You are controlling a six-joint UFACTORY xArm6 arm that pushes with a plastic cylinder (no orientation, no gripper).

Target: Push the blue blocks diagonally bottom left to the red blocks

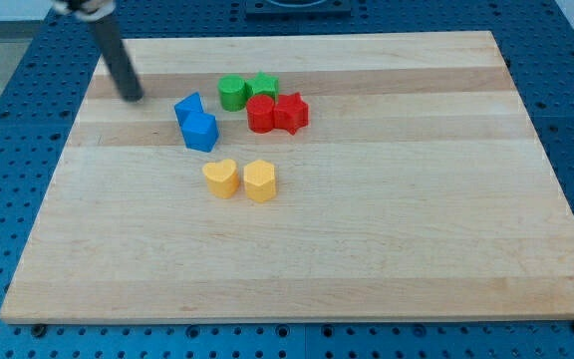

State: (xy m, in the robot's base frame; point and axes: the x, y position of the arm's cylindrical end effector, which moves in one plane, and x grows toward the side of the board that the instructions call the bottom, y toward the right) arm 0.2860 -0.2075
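Observation:
Two blue blocks touch each other left of the board's middle: a wedge-like one (pixel 187 106) and a chunkier one (pixel 201 131) just below it. Two red blocks sit to their right: a rounded one (pixel 261 114) and a star (pixel 290 112), touching. My tip (pixel 132 97) rests on the board at the view's upper left, apart from the blue blocks and to their left, slightly above them.
Two green blocks (pixel 232 93) (pixel 264 86) sit just above the red ones. A yellow heart (pixel 221 179) and a yellow hexagonal block (pixel 260 180) lie below the blue ones. The wooden board (pixel 387 239) lies on a blue perforated table.

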